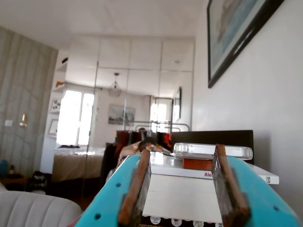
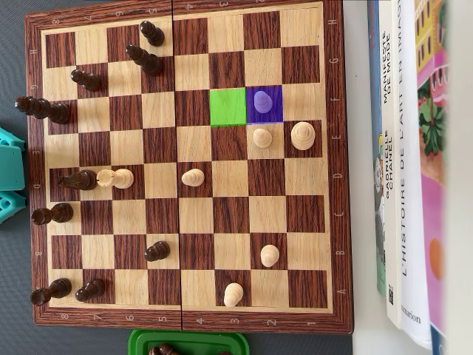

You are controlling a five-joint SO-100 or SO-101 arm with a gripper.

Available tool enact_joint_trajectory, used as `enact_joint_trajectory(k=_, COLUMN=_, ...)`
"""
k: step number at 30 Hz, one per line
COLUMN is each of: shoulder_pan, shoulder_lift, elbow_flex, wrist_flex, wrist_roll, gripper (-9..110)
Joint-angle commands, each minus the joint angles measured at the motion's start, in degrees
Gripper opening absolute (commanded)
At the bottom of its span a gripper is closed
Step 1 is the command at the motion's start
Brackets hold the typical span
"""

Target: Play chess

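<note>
In the overhead view a wooden chessboard (image 2: 336,185) fills the table. One square is highlighted green (image 2: 227,106) and is bare. The purple-highlighted square beside it holds a pawn (image 2: 262,100). Several light pieces, such as one at mid-board (image 2: 193,177), stand on the centre and right of the board. Several dark pieces (image 2: 145,59) stand toward the left. My teal gripper (image 2: 11,181) shows only at the left edge, off the board. In the wrist view the gripper (image 1: 181,156) is open, holds nothing and points upward over the books.
A stack of books (image 2: 403,148) lies along the board's right side; the wrist view shows the books (image 1: 189,189) with a clear box (image 1: 213,151) on top. A green tray (image 2: 188,342) with dark pieces sits below the board. A wall stands on the right.
</note>
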Motion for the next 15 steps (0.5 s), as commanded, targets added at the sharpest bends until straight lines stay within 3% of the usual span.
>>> enact_joint_trajectory(k=1, shoulder_pan=-0.26, shoulder_lift=-0.09, elbow_flex=-2.72, wrist_flex=8.88, wrist_roll=-0.26, gripper=19)
enact_joint_trajectory(k=10, shoulder_pan=-0.97, shoulder_lift=-0.62, elbow_flex=-7.65, wrist_flex=35.68, wrist_roll=-0.26, gripper=19)
enact_joint_trajectory(k=15, shoulder_pan=-1.58, shoulder_lift=-4.22, elbow_flex=-9.14, wrist_flex=43.15, wrist_roll=0.0, gripper=19)
